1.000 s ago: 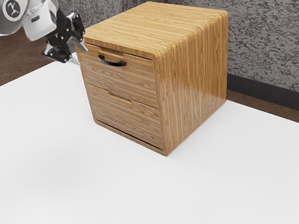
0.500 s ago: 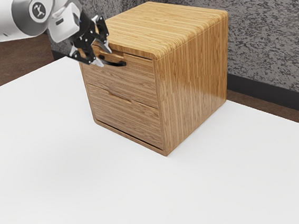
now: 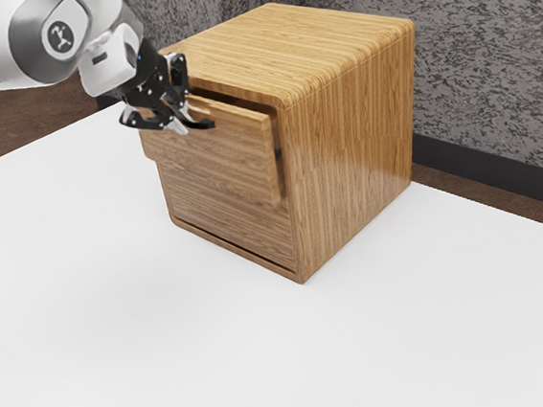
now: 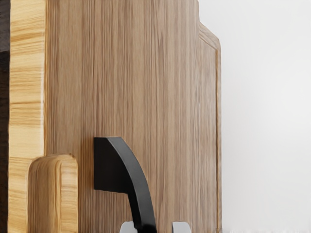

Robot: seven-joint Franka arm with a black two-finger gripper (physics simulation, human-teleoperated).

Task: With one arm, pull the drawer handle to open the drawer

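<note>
A bamboo-wood cabinet [image 3: 342, 124] with two drawers stands on the white table. Its upper drawer [image 3: 233, 152] sticks out a short way from the cabinet front; the lower drawer [image 3: 232, 209] is flush. My gripper [image 3: 182, 118] reaches in from the exterior view's left and is shut on the black drawer handle [image 3: 198, 122] at the upper drawer's top. In the wrist view the curved black handle [image 4: 124, 177] runs down the drawer front [image 4: 155, 87] and passes between my two fingertips [image 4: 128, 227].
The white table [image 3: 238, 354] spreads wide in front of and beside the cabinet. A dark speckled wall [image 3: 506, 63] stands behind it, with brown floor [image 3: 11, 111] past the table's far edge.
My hand moved right onto the handle, closed on it, then drew back toward the exterior view's left. The upper drawer has slid out of the cabinet a short way.
</note>
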